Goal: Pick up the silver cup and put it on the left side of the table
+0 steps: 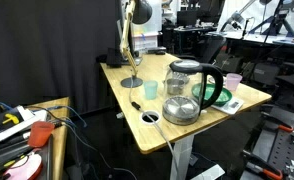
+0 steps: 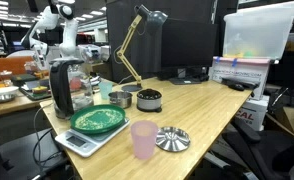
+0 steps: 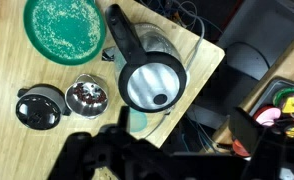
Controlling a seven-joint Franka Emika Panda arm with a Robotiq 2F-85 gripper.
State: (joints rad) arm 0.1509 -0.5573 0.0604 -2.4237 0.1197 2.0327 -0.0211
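The silver cup [image 1: 150, 88] stands on the light-wood table [image 1: 192, 130] between the lamp base and the glass kettle. It also shows in an exterior view [image 2: 119, 98]. In the wrist view the silver cup [image 3: 84, 95] is seen from above as a silver rim with a dark inside, left of the kettle. My gripper [image 3: 167, 165] is a dark blur along the bottom of the wrist view. It is high above the table edge near the kettle, well clear of the cup. Its fingers look spread apart and hold nothing. The arm shows at the top left of one exterior view.
A glass kettle [image 1: 183, 92] with a black handle, a green plate [image 1: 213, 95], a pale pink cup [image 1: 232, 78], a pale teal cup [image 1: 150, 117] and a desk lamp [image 1: 127, 45] share the table. A ribbed silver disc [image 2: 172, 138] lies by the pink cup. A cluttered bench [image 1: 27, 125] stands beside the table.
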